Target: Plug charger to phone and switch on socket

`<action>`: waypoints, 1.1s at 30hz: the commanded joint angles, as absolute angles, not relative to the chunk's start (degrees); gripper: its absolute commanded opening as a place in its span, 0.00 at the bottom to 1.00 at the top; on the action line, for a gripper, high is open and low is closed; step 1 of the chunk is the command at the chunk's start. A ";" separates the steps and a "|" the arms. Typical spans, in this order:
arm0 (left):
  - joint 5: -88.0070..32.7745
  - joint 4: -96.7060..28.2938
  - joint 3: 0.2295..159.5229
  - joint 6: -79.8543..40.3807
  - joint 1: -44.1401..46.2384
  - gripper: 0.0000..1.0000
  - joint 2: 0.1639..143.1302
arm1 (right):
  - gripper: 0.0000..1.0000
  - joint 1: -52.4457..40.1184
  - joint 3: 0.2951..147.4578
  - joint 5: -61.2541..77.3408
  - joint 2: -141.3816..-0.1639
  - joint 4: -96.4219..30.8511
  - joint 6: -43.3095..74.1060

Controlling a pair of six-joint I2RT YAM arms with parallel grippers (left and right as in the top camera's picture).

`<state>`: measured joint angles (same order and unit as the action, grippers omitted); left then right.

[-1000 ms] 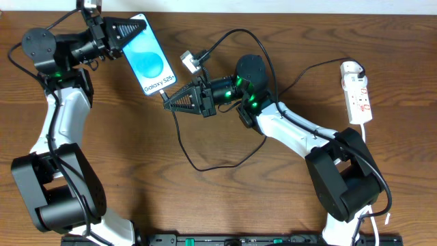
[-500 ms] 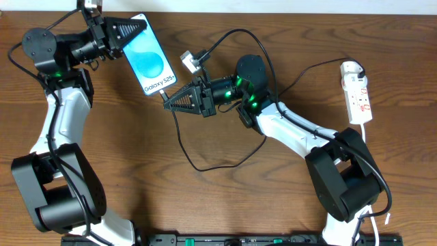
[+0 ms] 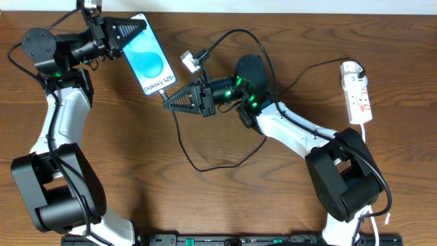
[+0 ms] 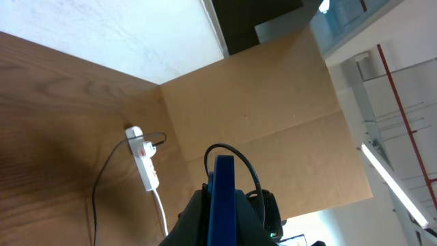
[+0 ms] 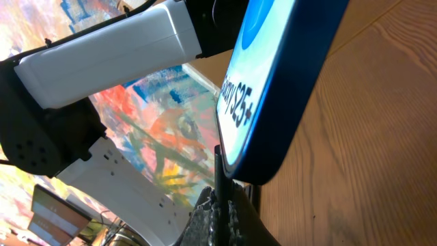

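The phone (image 3: 149, 63), blue screen up with a white "Galaxy" strip, is held off the table at the back left. My left gripper (image 3: 134, 29) is shut on its far end; in the left wrist view the phone (image 4: 224, 195) runs edge-on between the jaws. My right gripper (image 3: 168, 101) is shut on the charger (image 3: 179, 140), a thin black cable. Its tip (image 5: 220, 160) stands right at the phone's (image 5: 273, 82) near end, above my right gripper (image 5: 220, 199); I cannot tell whether it is seated. The socket (image 3: 358, 92) lies at the far right, well away from both grippers.
My right gripper's small white wrist camera, with a black lead, is just right of the phone. The black cable loops over the table's middle (image 3: 205, 166) and arcs behind the right arm toward the socket (image 4: 144, 166). A white cord (image 3: 367, 133) leaves the socket's near end.
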<state>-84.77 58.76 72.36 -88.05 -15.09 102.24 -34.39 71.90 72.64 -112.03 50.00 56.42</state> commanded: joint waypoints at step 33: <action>-85.06 59.27 73.17 -87.31 -15.07 0.07 100.84 | 0.01 -32.56 72.38 69.97 -111.37 49.91 57.14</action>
